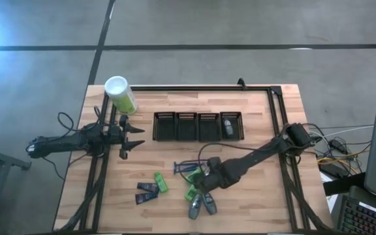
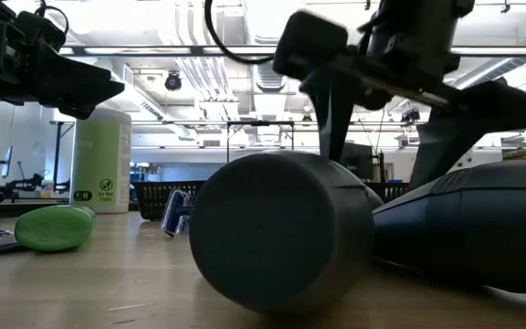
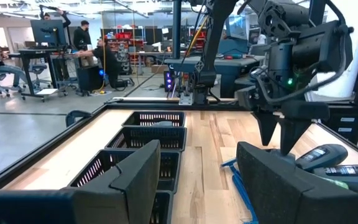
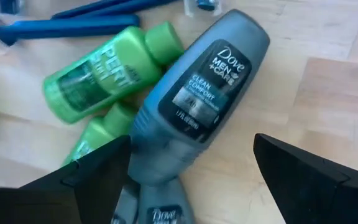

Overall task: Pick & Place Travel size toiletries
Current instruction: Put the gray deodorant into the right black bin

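Just right gripper (image 4: 191, 162) astride grey bottle (image 4: 201, 93)

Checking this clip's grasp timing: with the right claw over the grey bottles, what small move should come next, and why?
Probably lower the right claw and close. Its fingers stand open, straddling the grey Dove bottle, which lies flat on the table beside green tubes; nothing is held yet. The left claw waits near the bins.

The grey oval bottle (image 4: 201, 99) carries a label reading "Dove MEN+CARE CLEAN COMFORT". The bright green tube (image 4: 101, 73) beside it reads "PERT"; its smaller print is illegible. The pale-green canister's (image 2: 100, 160) label is too small to read.
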